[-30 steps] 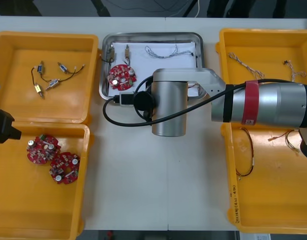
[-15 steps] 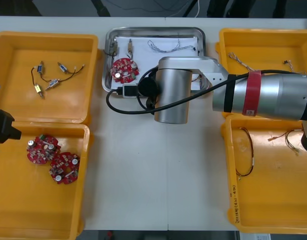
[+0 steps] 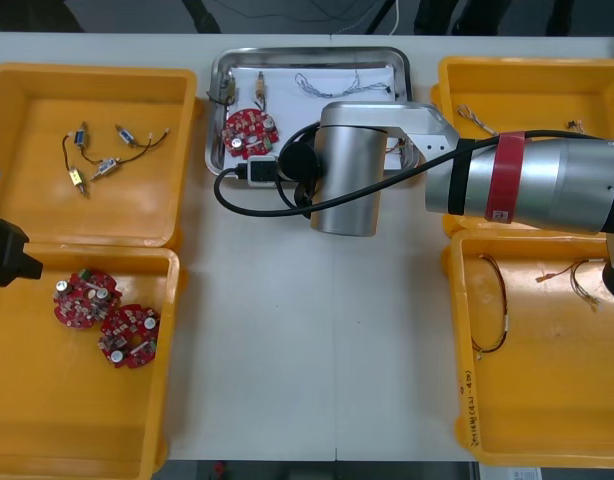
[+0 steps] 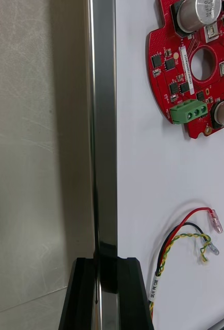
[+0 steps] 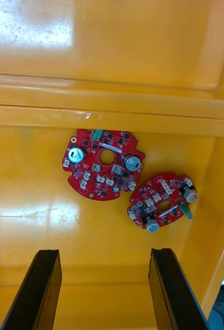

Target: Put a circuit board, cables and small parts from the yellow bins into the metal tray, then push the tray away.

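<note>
Right hand [image 4: 106,260]: closed on near rim of metal tray [image 3: 307,53], at far centre of surface [image 3: 287,380]. Left hand [image 5: 104,252]: open, parked over near left bin [image 3: 47,440]. Risk: off-centre pinch likely to skew tray or slip off rim. Count: four yellow bins [image 3: 527,420]; three circuit boards [image 3: 249,133], one in tray, two in near left bin; two small metal parts [image 3: 259,97] in tray.

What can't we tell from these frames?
- Front view: the right arm covers the near right corner of the metal tray and anything there.
- Right wrist view: the circuit board and the red and yellow cable are cut off by the picture's edge; the right gripper is shut on the tray's rim.
- Front view: the small metal parts in the tray are too small to identify.
- Idle: the left gripper waits open over a yellow bin.
</note>
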{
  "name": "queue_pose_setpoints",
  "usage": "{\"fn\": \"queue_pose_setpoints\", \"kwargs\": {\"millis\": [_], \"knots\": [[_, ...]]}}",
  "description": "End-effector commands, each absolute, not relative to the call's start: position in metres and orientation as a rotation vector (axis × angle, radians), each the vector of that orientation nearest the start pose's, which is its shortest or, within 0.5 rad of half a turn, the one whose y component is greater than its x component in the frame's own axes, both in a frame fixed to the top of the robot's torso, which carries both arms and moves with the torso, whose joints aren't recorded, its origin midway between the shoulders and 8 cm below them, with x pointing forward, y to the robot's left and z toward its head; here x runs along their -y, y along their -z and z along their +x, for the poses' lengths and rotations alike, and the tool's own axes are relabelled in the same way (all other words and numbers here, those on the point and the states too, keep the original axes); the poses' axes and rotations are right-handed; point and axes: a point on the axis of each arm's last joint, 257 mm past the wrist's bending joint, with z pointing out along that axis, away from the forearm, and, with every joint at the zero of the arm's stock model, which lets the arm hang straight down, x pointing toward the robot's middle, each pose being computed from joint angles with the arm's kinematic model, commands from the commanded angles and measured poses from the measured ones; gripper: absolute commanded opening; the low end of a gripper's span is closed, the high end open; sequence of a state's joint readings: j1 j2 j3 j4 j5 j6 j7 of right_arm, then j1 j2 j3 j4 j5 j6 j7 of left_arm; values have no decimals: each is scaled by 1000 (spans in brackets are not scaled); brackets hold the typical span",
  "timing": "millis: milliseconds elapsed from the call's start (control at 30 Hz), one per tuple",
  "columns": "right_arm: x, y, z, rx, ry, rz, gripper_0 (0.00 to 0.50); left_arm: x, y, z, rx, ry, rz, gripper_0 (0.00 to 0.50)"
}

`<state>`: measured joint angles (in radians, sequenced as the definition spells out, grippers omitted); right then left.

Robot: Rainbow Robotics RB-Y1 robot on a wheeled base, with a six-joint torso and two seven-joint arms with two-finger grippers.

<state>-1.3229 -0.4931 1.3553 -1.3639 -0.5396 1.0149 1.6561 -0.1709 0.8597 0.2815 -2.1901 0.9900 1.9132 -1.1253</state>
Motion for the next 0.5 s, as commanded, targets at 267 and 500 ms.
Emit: {"fn": "queue_pose_setpoints", "kwargs": {"millis": [267, 500], "knots": [[-6, 145, 607, -1621, 658, -1652, 500, -373, 149, 356, -2721, -13, 8, 500], [-11, 137, 589, -1689, 653, -1657, 500, -373, 149, 356, -2721, -13, 8, 500]]}}
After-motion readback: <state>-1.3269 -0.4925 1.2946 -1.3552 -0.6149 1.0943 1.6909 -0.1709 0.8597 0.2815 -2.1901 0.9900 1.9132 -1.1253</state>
